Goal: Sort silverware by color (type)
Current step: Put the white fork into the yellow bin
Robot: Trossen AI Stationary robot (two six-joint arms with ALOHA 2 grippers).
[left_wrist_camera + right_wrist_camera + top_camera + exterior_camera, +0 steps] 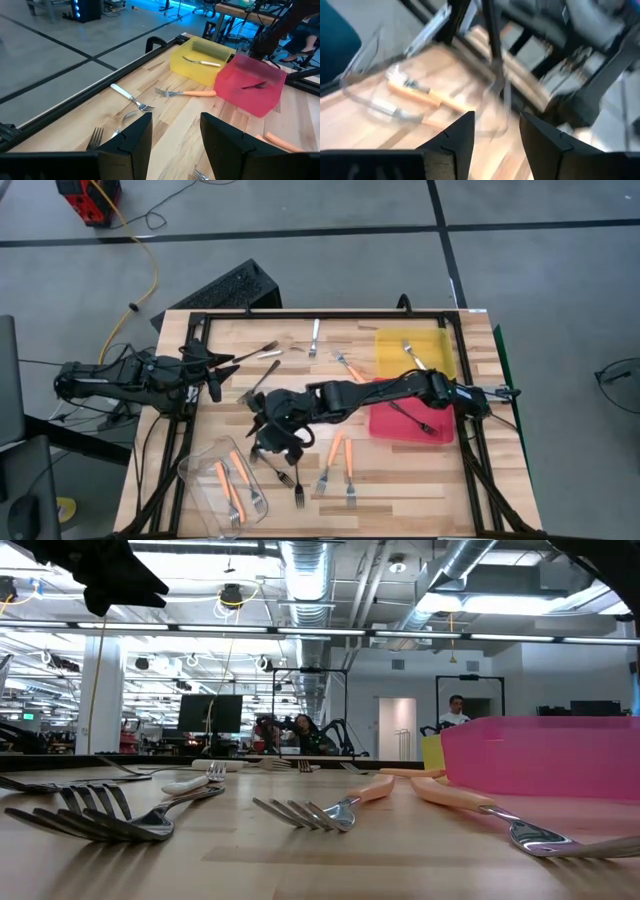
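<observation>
Forks lie scattered on the wooden table: a white-handled one (314, 338) and an orange-handled one (350, 367) at the far side, dark ones (258, 383) at mid-left, and orange (335, 455) and black (285, 470) ones near the front. One white fork (201, 62) lies in the yellow tray (440, 365). One black fork (256, 85) lies in the red tray (385, 425). My right gripper (268, 430) hovers open above the table's middle, beside the clear tub (200, 470). In its wrist view the right gripper (496, 117) has nothing between its fingers. My left gripper (175, 117) waits open at the left edge.
The clear tub at the front left holds orange forks (415, 92). A black metal frame (320, 315) runs around the table's edges. In the low view, forks (300, 812) lie flat across the near boards and the red tray (540, 755) stands to the right.
</observation>
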